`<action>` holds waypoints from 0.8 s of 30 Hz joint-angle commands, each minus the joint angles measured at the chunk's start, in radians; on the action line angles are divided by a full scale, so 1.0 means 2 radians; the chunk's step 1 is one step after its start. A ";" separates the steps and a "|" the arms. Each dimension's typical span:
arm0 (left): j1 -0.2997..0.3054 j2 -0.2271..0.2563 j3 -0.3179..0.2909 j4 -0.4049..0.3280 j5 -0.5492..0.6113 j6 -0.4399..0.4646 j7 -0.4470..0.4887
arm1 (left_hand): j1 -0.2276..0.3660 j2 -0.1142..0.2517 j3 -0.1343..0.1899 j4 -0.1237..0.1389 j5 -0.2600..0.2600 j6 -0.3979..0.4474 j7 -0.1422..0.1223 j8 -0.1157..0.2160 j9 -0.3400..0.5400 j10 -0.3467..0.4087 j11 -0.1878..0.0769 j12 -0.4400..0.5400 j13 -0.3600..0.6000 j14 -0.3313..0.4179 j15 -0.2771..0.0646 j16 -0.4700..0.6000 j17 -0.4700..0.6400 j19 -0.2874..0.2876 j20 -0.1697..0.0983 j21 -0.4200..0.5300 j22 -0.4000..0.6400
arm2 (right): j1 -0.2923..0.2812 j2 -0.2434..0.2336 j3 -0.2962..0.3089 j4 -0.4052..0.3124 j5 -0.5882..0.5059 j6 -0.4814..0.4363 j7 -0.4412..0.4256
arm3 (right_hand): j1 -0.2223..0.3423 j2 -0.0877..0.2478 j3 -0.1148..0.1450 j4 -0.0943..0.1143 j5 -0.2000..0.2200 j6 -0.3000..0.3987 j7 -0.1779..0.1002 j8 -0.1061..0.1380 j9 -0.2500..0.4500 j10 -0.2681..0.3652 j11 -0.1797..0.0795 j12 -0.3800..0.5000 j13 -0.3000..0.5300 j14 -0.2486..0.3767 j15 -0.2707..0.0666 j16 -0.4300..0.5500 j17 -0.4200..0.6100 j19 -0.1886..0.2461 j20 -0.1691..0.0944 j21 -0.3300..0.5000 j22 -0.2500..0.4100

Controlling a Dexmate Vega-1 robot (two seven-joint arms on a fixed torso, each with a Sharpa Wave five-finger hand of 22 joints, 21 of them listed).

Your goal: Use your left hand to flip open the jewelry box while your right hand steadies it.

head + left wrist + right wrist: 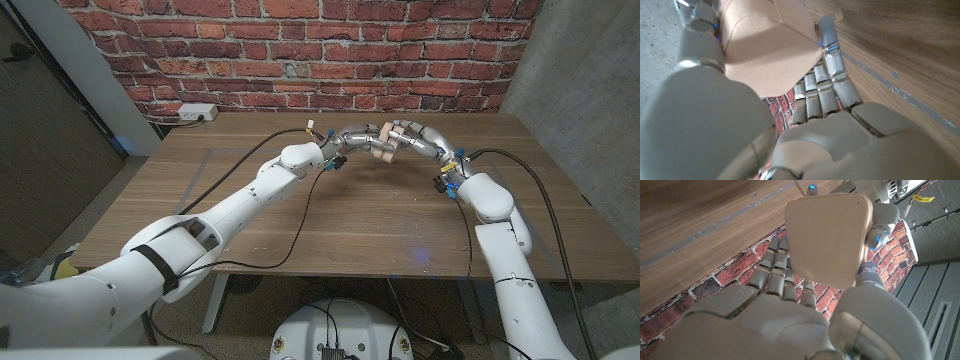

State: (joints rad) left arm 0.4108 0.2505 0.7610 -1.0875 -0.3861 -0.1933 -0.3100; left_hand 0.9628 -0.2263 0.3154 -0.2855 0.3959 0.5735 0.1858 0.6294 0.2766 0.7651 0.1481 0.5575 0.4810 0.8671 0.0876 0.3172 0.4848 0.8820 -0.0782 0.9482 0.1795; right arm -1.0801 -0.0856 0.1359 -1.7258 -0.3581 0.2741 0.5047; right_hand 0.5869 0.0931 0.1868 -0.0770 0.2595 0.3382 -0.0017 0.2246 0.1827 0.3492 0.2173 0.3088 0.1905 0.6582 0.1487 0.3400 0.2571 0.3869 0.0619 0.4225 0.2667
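A beige jewelry box point(385, 146) with rounded corners is at the far middle of the table, between my two hands. My left hand point(353, 138) grips it from the left and my right hand point(417, 138) from the right. In the left wrist view the box point(765, 50) lies between the thumb and fingers of my left hand point(740, 130). In the right wrist view a flat square face of the box point(827, 230) sits between the thumb and fingers of my right hand point(770, 320). I cannot tell whether the lid is raised.
The wooden table point(300, 215) carries black cables point(300, 225) running along both arms. A white power strip point(196, 113) sits at the far left edge against the brick wall point(330, 50). A pale tape line point(715, 225) crosses the tabletop.
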 commanded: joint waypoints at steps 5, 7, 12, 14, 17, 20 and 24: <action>0.022 0.011 -0.016 -0.029 -0.010 -0.006 0.024 | 0.105 0.111 0.086 0.073 0.002 0.197 -0.089 0.004 0.002 0.152 -0.153 0.001 0.011 0.252 -0.158 -0.002 0.003 -0.017 -0.050 0.006 0.002 | 0.020 -0.001 0.002 0.047 0.086 0.009 0.040 | -0.050 0.011 -0.020 0.035 0.009 -0.002 0.006 -0.007 0.003 0.131 -0.093 -0.005 0.001 0.108 -0.156 -0.009 0.003 0.007 -0.044 0.013 0.008; 0.023 0.011 -0.018 -0.032 -0.011 -0.006 0.028 | 0.105 0.111 0.087 0.073 0.002 0.196 -0.089 0.004 0.003 0.153 -0.152 0.001 0.011 0.253 -0.158 -0.002 0.003 -0.017 -0.050 0.007 0.002 | 0.019 -0.002 0.001 0.047 0.077 0.019 0.031 | -0.020 0.007 -0.015 0.015 0.016 0.002 0.003 -0.007 0.004 0.156 -0.102 0.000 0.002 0.147 -0.173 0.001 0.003 0.018 -0.053 0.023 0.009; 0.027 0.012 -0.020 -0.038 -0.014 -0.005 0.030 | 0.105 0.110 0.088 0.073 0.002 0.196 -0.090 0.004 0.004 0.153 -0.154 0.001 0.012 0.253 -0.158 -0.003 0.004 -0.018 -0.050 0.008 0.002 | 0.015 0.000 0.001 0.041 0.065 0.037 0.011 | 0.091 0.016 0.011 -0.043 0.026 0.088 -0.006 0.013 0.004 0.254 -0.122 0.017 0.012 0.218 -0.192 0.057 0.039 0.034 -0.086 0.051 0.017; 0.028 0.012 -0.021 -0.041 -0.016 -0.004 0.032 | 0.105 0.110 0.088 0.073 0.002 0.195 -0.090 0.003 0.003 0.153 -0.154 0.001 0.012 0.253 -0.158 -0.003 0.004 -0.018 -0.050 0.009 0.002 | 0.011 0.003 0.002 0.036 0.055 0.040 0.000 | 0.108 0.017 0.014 -0.045 0.026 0.111 -0.009 0.018 0.004 0.269 -0.126 0.021 0.016 0.220 -0.192 0.064 0.047 0.034 -0.092 0.056 0.020; 0.030 0.012 -0.021 -0.044 -0.017 -0.003 0.034 | 0.104 0.110 0.089 0.073 0.002 0.196 -0.090 0.003 0.003 0.153 -0.155 0.001 0.013 0.253 -0.158 -0.003 0.005 -0.019 -0.050 0.010 0.002 | 0.008 0.008 0.004 0.036 0.050 0.052 -0.014 | 0.138 0.020 0.018 -0.045 0.024 0.153 -0.016 0.026 0.005 0.301 -0.136 0.031 0.024 0.223 -0.193 0.076 0.063 0.033 -0.101 0.066 0.025; 0.032 0.012 -0.022 -0.046 -0.018 -0.003 0.037 | 0.104 0.110 0.090 0.073 0.003 0.195 -0.090 0.003 0.004 0.153 -0.155 0.001 0.013 0.253 -0.158 -0.003 0.005 -0.019 -0.050 0.010 0.002 | 0.005 0.016 0.006 0.036 0.044 0.062 -0.030 | 0.157 0.028 0.021 -0.042 0.022 0.188 -0.023 0.032 0.006 0.322 -0.146 0.038 0.031 0.233 -0.193 0.087 0.076 0.031 -0.110 0.075 0.030; 0.035 0.011 -0.022 -0.049 -0.016 -0.005 0.044 | 0.103 0.110 0.090 0.074 0.003 0.195 -0.092 0.002 0.004 0.152 -0.155 0.001 0.014 0.253 -0.158 -0.003 0.006 -0.020 -0.050 0.011 0.002 | 0.003 0.026 0.009 0.038 0.038 0.074 -0.047 | 0.171 0.031 0.022 -0.041 0.019 0.211 -0.025 0.036 0.007 0.340 -0.148 0.045 0.036 0.241 -0.193 0.096 0.087 0.029 -0.116 0.083 0.035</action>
State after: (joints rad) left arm 0.4643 0.2715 0.7241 -1.1644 -0.4154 -0.2037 -0.2504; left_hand 0.9628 -0.2263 0.3153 -0.2855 0.3945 0.5916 0.2039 0.6298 0.2796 0.7634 0.1464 0.5561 0.4955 0.9158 0.1001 0.3081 0.4931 0.8763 -0.0725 0.9688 0.1816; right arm -1.0610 -0.0697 0.1413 -1.6536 -0.2538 0.3602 0.4947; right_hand 0.7645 0.0042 0.1592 -0.0963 0.3018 0.3773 -0.0233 0.2904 0.1829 0.5961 0.3278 0.3911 0.2559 0.8324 0.1923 0.3773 0.2705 0.3886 0.0388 0.5796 0.3300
